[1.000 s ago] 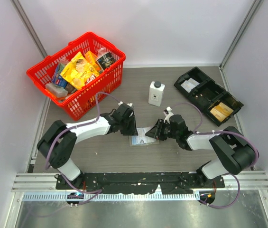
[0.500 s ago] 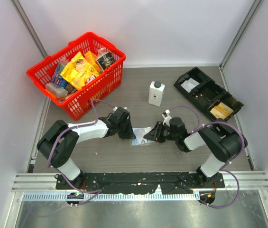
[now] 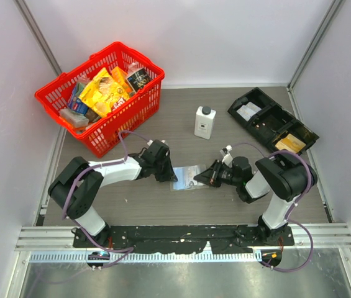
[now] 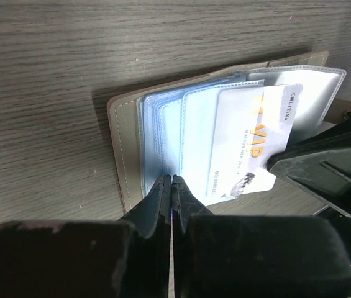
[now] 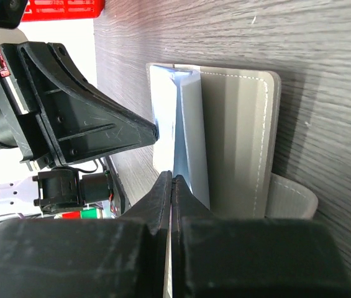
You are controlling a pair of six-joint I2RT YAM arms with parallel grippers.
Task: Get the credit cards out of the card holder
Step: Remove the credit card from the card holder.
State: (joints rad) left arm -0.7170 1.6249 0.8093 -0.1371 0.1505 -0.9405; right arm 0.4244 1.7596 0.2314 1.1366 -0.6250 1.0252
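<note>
The taupe card holder (image 4: 120, 146) lies open on the table, its clear blue sleeves fanned out; it also shows in the top view (image 3: 179, 180) and the right wrist view (image 5: 240, 136). A white credit card (image 4: 250, 139) printed "VIP" sticks partly out of a sleeve towards the right. My left gripper (image 4: 172, 179) is shut at the holder's near edge, its tips on the sleeves (image 4: 163, 133). My right gripper (image 5: 171, 177) is shut on the thin white card's edge (image 5: 166, 112). In the top view the left gripper (image 3: 170, 176) and right gripper (image 3: 201, 180) flank the holder.
A red basket (image 3: 128, 115) full of packets stands at the back left. A white bottle (image 3: 204, 122) stands behind the holder. A long black tray (image 3: 259, 102) with an orange packet (image 3: 290, 144) lies at the back right.
My right gripper has closed on the white card's edge. My left gripper has stayed on the holder's left side.
</note>
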